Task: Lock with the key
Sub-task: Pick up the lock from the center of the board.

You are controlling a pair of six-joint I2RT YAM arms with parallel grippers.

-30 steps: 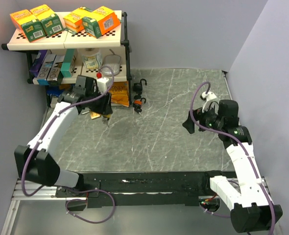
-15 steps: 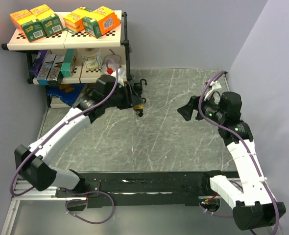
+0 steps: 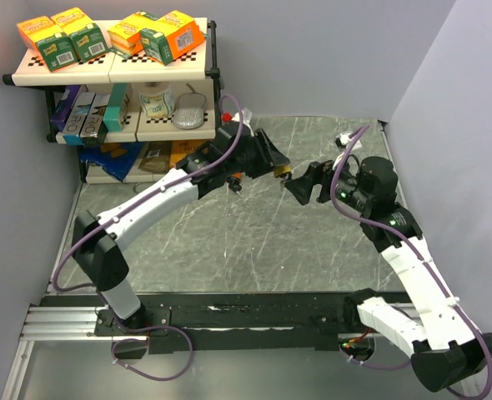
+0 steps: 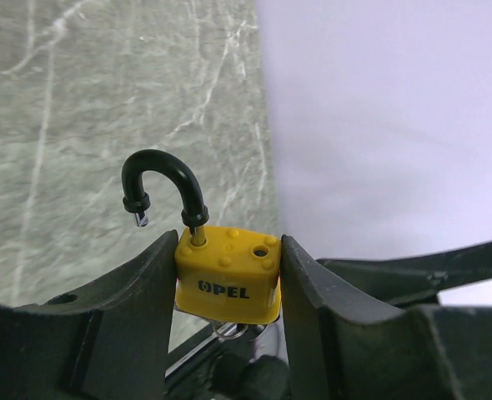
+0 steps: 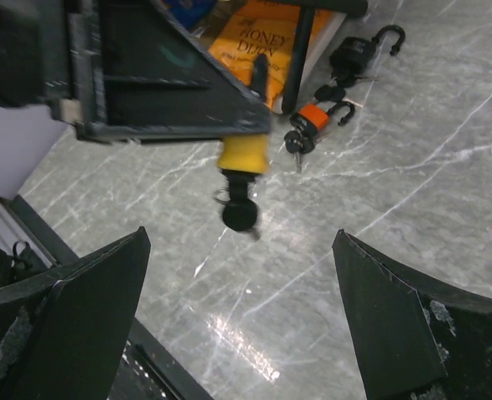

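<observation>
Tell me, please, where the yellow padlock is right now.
The yellow padlock is clamped in the left gripper, held above the middle of the table, facing the open right gripper.

Holds the left arm (image 3: 154, 204) stretched long, forward and to the right, with the left gripper (image 3: 281, 167) clamped on a yellow padlock (image 4: 228, 287). Bends the right arm (image 3: 404, 250) at the elbow and points the right gripper (image 3: 298, 188) leftward, facing the other, jaws spread wide.
</observation>
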